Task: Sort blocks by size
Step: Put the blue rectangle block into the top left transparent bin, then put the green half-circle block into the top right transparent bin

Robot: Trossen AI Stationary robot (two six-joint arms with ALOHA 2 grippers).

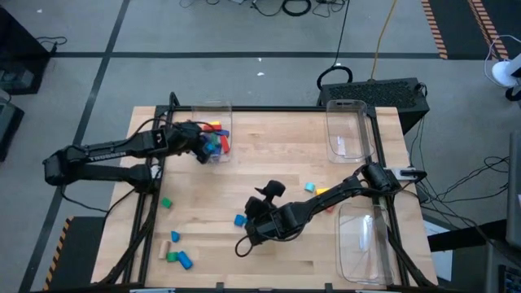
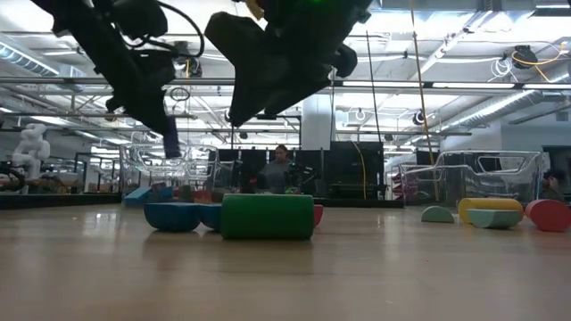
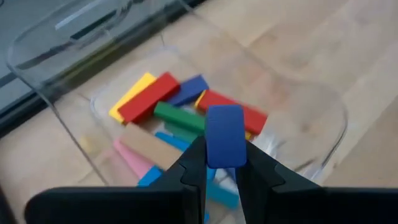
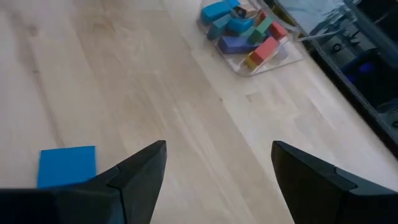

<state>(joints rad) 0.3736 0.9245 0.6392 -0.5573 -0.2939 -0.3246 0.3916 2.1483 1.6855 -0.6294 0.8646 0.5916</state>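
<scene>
**Blue block held over the bin: release risk**

The left gripper (image 3: 225, 163), clamped on a blue block (image 3: 225, 134), hangs above the clear bin (image 3: 59, 115) of blocks (image 3: 163, 96). The block's long axis runs forward along the fingers. Released off-centre, it could strike the bin wall and tumble outside. The right gripper (image 4: 219, 167) hovers with fingers apart near a blue cube (image 4: 66, 165).

Pale, smooth wooden table (image 1: 277, 155); clear glossy plastic bin (image 3: 298, 106); painted matt wooden blocks (image 3: 158, 96); matt black gripper fingers (image 4: 140, 171).
</scene>
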